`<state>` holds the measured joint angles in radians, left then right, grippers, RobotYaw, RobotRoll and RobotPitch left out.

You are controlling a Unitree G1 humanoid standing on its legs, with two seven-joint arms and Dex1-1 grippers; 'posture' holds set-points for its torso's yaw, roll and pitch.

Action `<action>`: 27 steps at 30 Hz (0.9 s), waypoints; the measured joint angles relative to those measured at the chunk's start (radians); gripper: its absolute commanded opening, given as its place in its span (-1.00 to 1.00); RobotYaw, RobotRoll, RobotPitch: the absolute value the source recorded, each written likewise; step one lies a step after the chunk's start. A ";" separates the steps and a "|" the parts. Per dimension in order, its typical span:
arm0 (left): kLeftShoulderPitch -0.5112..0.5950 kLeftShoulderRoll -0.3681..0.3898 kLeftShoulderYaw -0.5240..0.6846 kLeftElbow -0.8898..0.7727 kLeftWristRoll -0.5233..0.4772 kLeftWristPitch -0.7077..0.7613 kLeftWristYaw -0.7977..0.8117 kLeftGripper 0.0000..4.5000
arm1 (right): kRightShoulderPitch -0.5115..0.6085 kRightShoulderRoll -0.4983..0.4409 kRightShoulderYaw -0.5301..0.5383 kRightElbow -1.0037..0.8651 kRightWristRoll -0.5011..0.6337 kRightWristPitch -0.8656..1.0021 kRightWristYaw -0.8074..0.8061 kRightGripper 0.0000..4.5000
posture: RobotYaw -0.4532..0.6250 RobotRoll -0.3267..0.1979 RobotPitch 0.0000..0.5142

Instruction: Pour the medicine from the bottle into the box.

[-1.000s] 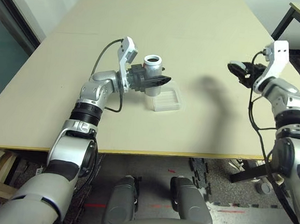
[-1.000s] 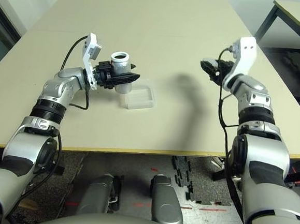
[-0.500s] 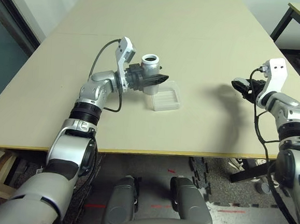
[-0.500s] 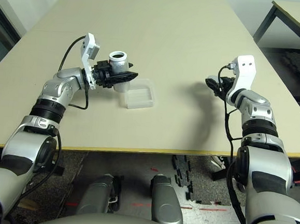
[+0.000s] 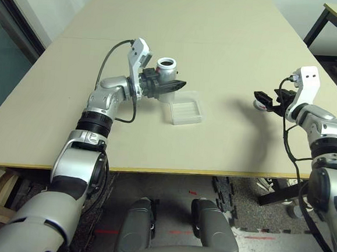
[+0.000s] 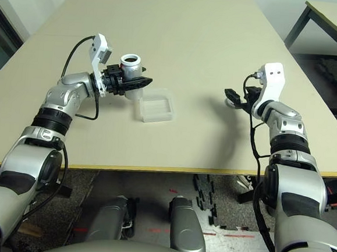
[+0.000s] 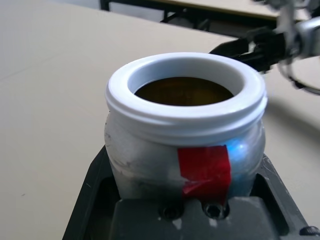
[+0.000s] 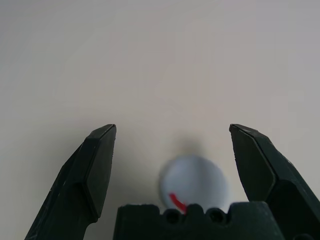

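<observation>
Left fingers (image 5: 173, 85) clamp the uncapped bottle (image 5: 164, 70) upright beside the box (image 5: 186, 111); right fingers (image 8: 100, 165) apart.

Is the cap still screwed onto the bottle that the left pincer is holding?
No, the bottle in the left pincer has an open white mouth, showing its dark inside.

Both arms silver with black ribbed bands at the forearm joints; a white camera block sits on each wrist, fed by a looping black cable. Left gripper (image 5: 173, 85) and right gripper (image 8: 172, 150): matte black wedge-shaped fingers, two small screws in the black base
</observation>
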<state>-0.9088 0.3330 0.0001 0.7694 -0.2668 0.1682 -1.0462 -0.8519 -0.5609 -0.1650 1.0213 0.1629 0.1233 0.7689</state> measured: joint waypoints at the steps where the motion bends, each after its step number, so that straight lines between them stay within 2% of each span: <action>1: -0.012 0.001 0.000 0.017 0.008 -0.012 0.008 0.21 | 0.000 -0.006 0.013 -0.018 -0.003 -0.010 0.038 1.00 | -0.56 0.25 -0.68; 11: -0.119 0.043 0.005 0.152 0.051 -0.104 0.040 0.21 | 0.019 -0.061 0.096 -0.186 0.003 -0.031 0.420 1.00 | -0.56 0.25 -0.70; 15: -0.142 0.050 0.008 0.200 0.071 -0.124 0.040 0.21 | 0.043 -0.068 0.122 -0.276 0.027 0.019 0.561 1.00 | -0.56 0.25 -0.71; 22: -0.177 0.069 0.011 0.259 0.101 -0.159 0.040 0.21 | 0.077 -0.068 0.154 -0.382 0.050 0.054 0.653 1.00 | -0.57 0.25 -0.72; 27: -0.186 0.073 0.010 0.278 0.125 -0.180 0.040 0.21 | 0.099 -0.053 0.166 -0.423 0.057 0.063 0.664 1.00 | -0.57 0.25 -0.73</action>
<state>-1.0947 0.4057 0.0101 1.0469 -0.1417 -0.0118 -1.0058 -0.7526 -0.6139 0.0010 0.5980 0.2198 0.1862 1.4331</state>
